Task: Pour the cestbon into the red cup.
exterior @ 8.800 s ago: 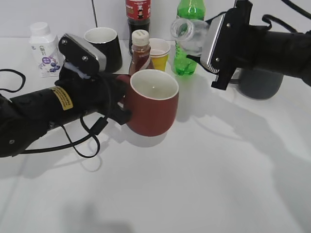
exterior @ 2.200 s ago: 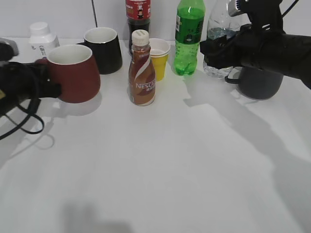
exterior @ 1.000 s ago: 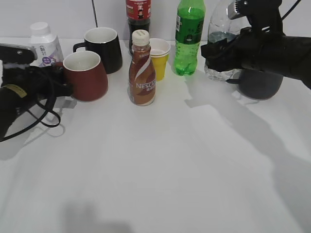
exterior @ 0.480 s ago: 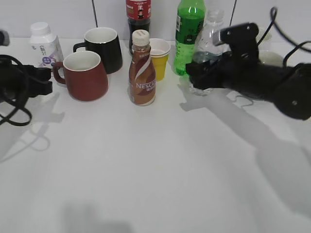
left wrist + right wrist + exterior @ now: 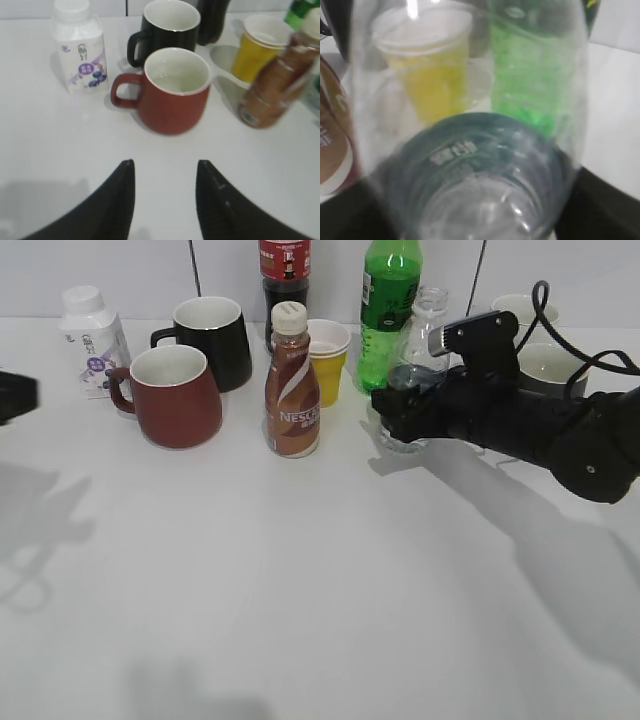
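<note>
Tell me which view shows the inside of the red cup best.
The left wrist view: the red cup sits centred and its white inside is seen from above. The exterior view shows the red cup from a lower angle, so only part of the inside. The right wrist view does not show it.

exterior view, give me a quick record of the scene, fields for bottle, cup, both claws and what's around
bottle: cestbon upright on the table, cap off, beside the green soda bottle
red cup: standing on the table, handle toward the left edge, apart from both claws
right claw: opening around the cestbon, low on its body
left claw: open, empty, short of the red cup
neighbours: black mug, Nescafe bottle, yellow cup, white bottle
</note>
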You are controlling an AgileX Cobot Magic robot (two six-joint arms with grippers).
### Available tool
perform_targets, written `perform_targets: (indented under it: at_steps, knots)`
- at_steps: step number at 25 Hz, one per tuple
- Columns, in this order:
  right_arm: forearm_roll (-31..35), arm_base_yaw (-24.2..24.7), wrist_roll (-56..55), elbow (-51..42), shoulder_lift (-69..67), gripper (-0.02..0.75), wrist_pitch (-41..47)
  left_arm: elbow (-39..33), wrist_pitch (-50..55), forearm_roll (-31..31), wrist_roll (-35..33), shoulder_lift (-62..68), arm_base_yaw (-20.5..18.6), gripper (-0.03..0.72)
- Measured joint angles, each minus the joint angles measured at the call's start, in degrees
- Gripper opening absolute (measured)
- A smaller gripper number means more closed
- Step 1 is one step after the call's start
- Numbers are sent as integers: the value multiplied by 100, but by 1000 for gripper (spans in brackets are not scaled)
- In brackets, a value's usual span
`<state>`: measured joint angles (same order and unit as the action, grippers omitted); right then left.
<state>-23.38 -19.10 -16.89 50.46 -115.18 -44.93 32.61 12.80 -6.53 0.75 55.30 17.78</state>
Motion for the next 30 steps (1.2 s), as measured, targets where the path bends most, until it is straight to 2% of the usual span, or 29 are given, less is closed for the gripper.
perform_targets:
  at_steps: [3,6,12,18,24,30]
  knots:
    - [-68,0,0,0,87,622,87,0,815,-24,0,-841,0,309]
    - [-198,0,-32,0,366,628,467,0,1572,-29,0,-1632,0,309]
    - [-360,0,-305,0,917,624,1588,0,3171,30,0,-2394,0,309]
    - [-1375,0,-1485,-108,1512,599,2379,0,4700,26,0,-2417,0,309]
    - [-2202,0,-2328,-634,2064,596,2462,0,5412,-6,0,-2475,0,309]
    - [-2553,0,-2895,-1668,3023,595,2753,0,5440,-23,0,-2925,0,309]
